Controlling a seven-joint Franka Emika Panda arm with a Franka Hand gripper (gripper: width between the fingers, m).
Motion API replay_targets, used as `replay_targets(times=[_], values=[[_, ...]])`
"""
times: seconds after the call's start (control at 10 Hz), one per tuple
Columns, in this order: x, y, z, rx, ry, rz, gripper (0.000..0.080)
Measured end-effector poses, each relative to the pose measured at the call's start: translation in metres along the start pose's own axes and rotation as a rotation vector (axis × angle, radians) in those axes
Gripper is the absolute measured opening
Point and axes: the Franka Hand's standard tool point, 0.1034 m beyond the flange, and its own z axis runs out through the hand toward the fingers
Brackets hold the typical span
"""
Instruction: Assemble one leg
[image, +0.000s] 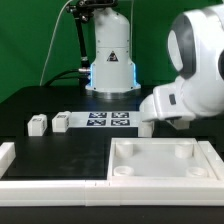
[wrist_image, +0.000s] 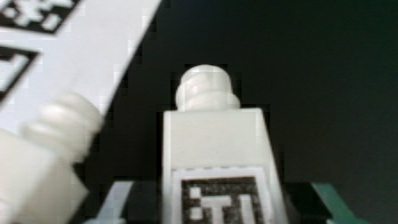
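At five o'clock on the table (image: 60, 150) lies the white tray (image: 160, 165). Just behind it, the pincer (wrist_image: 222, 205) seems to pinch a leg (wrist_image: 217, 150) beside the marker board (image: 110, 120). A spare leg (image: 37, 124) stands at nine o'clock.

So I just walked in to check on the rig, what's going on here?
The gripper is low beside the marker board with one leg between its fingers; whether it grips is unclear. Another leg lies right beside it. The white top sits untouched nearby.
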Motion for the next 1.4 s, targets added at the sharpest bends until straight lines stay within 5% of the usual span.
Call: replay_targets(times=[0.2, 0.5, 0.9, 1.4], values=[[-0.021, 0.005, -0.017, 0.01, -0.021, 0.013, 0.0287], [-0.011, 0.003, -0.021, 0.013, 0.064, 0.014, 0.0287], [0.001, 0.009, -0.034, 0.013, 0.387, -0.01, 0.0287], [-0.01, 0.034, -0.095, 0.0, 0.782, -0.021, 0.0288]])
